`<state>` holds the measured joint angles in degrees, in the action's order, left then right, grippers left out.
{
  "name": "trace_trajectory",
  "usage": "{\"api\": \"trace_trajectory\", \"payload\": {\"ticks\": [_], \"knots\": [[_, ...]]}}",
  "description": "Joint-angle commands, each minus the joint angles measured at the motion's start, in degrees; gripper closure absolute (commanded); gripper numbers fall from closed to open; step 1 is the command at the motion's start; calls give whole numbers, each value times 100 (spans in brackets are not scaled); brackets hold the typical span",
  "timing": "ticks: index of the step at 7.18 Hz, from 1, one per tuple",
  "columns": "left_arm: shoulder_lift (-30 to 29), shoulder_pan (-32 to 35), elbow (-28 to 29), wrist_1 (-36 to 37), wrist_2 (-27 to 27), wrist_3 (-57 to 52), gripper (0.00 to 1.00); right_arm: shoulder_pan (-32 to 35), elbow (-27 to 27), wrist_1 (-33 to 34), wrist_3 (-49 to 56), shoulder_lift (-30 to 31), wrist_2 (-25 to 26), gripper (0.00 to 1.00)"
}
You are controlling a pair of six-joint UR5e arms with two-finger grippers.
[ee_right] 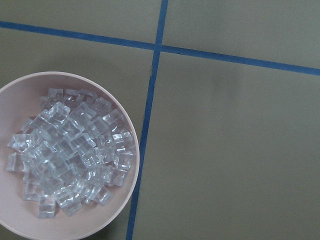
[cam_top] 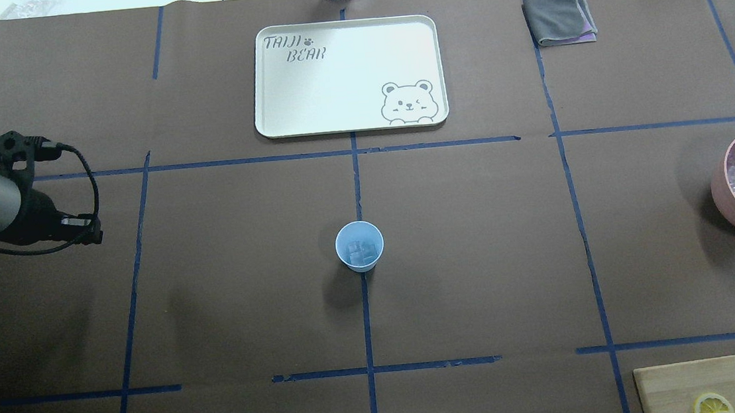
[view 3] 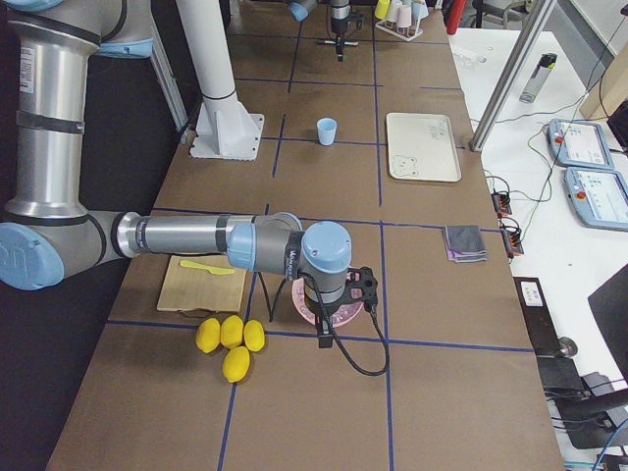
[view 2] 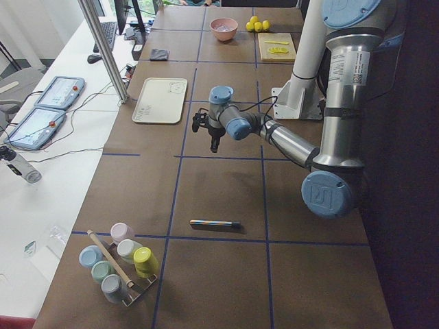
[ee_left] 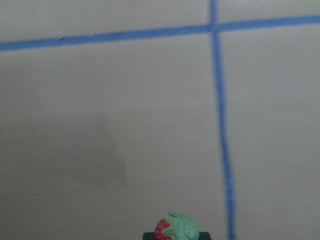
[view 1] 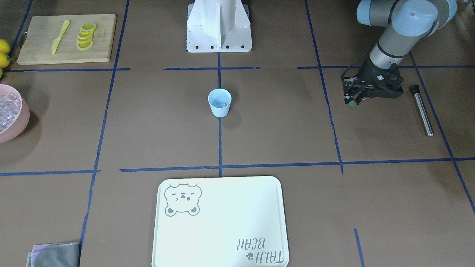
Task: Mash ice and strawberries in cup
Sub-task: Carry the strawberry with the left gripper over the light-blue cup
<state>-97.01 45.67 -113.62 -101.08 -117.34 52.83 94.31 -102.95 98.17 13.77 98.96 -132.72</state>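
Note:
The pale-blue cup (view 1: 219, 103) stands upright at the table's middle, with a few ice cubes (cam_top: 361, 251) inside it. A heap of ice (ee_right: 70, 160) fills the pink bowl (ee_right: 134, 150). My left gripper (view 1: 352, 101) is well to the cup's side, above the bare table, shut on a small red strawberry (ee_left: 177, 229) with a green top. My right gripper (view 3: 327, 332) shows only in the exterior right view, hanging by the pink bowl. It is open.
A metal rod (view 1: 421, 110) lies on the table beside my left gripper. The white bear tray (cam_top: 343, 75) is beyond the cup. A cutting board (view 1: 37, 44) holds lemon slices and a yellow knife. A grey cloth (cam_top: 558, 18) and whole lemons (view 3: 231, 339) lie at the edges.

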Motion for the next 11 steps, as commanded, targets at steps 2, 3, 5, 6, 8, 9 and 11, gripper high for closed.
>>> {"api": "trace_trajectory", "payload": {"ticks": [2,3,5,6,8,9,11], "knots": [[-2158,-961,15,1991,70,1410,100,0,3,0,-59,0,0,1],[-2503,-1181,59,2048,375,1693,100,0,3,9,-59,0,0,1],[-3241,-1368,723,2040,449,2126,100,0,3,0,-59,0,9,1],[-3489,-1473,1040,1979,597,2318,100,0,3,0,-50,0,9,1],[-3945,-1693,1472,1944,765,2573,100,0,3,0,-59,0,9,1],[-4113,-1780,1674,1943,765,2679,100,0,3,0,-50,0,18,1],[-4106,-1878,1746,1874,765,2715,100,0,3,0,-50,0,26,1]]}}
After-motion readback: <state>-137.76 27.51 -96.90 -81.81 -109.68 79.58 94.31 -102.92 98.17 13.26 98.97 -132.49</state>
